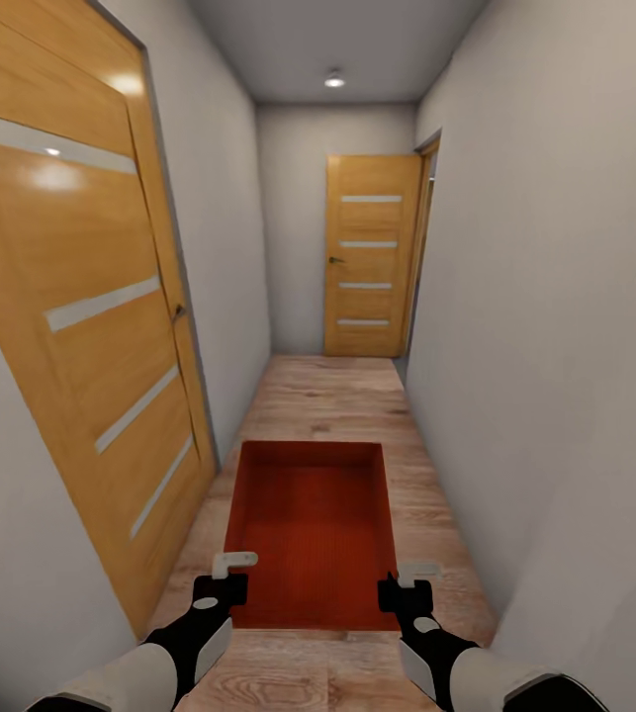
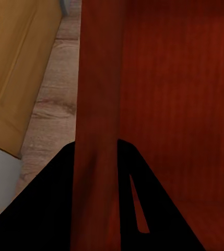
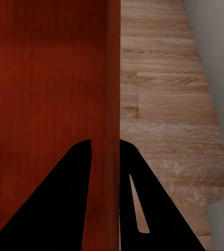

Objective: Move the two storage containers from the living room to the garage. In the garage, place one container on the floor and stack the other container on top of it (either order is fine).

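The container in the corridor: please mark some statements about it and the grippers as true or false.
1. The container is held by both grippers. True: the left gripper and the right gripper each clamp a side wall.
2. The container holds a box. False: it is empty.
3. The floor is dark grey. False: it is light wood planks.
4. A door stands at the corridor's end. True.
5. That door is wide open. False: it looks shut.
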Tool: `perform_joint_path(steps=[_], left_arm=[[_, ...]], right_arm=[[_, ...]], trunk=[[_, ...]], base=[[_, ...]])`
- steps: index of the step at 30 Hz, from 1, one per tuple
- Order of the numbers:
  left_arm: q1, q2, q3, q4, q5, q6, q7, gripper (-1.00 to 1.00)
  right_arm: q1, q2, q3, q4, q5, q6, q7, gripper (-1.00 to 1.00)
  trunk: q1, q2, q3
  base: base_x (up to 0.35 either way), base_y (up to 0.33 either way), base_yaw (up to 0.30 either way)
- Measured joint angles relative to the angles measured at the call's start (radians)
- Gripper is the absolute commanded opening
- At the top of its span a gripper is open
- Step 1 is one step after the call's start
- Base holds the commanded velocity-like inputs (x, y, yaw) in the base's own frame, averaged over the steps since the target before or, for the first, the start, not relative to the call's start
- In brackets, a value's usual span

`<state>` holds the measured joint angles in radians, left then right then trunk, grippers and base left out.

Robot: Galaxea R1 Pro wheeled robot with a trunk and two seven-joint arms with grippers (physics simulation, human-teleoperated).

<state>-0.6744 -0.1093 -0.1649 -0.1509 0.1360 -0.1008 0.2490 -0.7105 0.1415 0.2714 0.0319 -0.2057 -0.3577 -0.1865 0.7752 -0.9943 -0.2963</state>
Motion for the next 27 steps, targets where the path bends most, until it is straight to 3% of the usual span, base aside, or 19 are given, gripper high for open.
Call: perform_joint_path(steps=[27], left_arm=[[0.0,0.0,0.003,-0.001,-0.004,0.003,-0.001,-1.0]], right_arm=[[0.0,0.0,0.0,0.0,-0.002,0.001,0.0,-1.0]], trunk=[[0.0,0.0,0.0]], base=[[0.322,0.0,0.0]])
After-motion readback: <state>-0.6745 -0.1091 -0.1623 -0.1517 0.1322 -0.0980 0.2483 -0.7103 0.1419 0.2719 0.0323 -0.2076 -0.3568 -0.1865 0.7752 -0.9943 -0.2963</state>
